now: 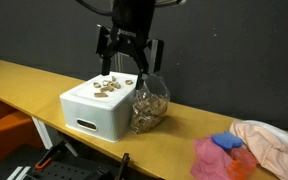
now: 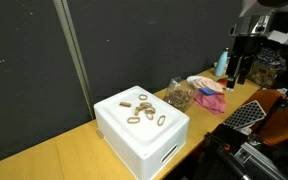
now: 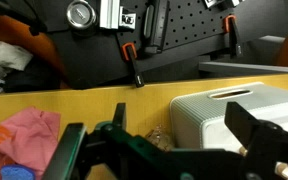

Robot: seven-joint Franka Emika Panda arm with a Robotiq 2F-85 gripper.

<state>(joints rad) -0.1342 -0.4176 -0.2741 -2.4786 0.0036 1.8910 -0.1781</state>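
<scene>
Gripper (image 1: 131, 62) hangs over the table (image 1: 24, 80) w/ jaws spread wide, nothing between them. It sits in front of a clear bag (image 1: 149, 105) of small brownish bits. It's not touching the bag.

The bag stands upright, pressed against the side of a white box (image 1: 89, 110). The box top carries a scatter of small tan rings (image 1: 109, 87). Same layout shows in an exterior view, w/ the box (image 2: 149, 140) near the cam and the bag (image 2: 179, 95) behind it.

In the wrist view both fingers (image 3: 72, 150) frame the bag (image 3: 156, 130). The box (image 3: 234, 105) is on one side and a pink cloth (image 3: 24, 135) on the other.

Surface: long yellow wood-look benchtop, matte, running the full width in both exterior views. Past the bag lie the pink cloth (image 1: 212, 158), something blue (image 1: 227, 143) and a peach cloth (image 1: 269, 140), bunched together near the table edge. A blue bottle (image 2: 222, 63) stands at the far end.

Room: dark partition (image 1: 44, 30) backs the table, w/ a grey pole (image 2: 74, 50) in front of it. The wrist cam shows a black pegboard (image 3: 184, 30) past the table edge, w/ orange-tipped clamps (image 3: 131, 62) on the edge. Lab/workshop look, lighting dim.
</scene>
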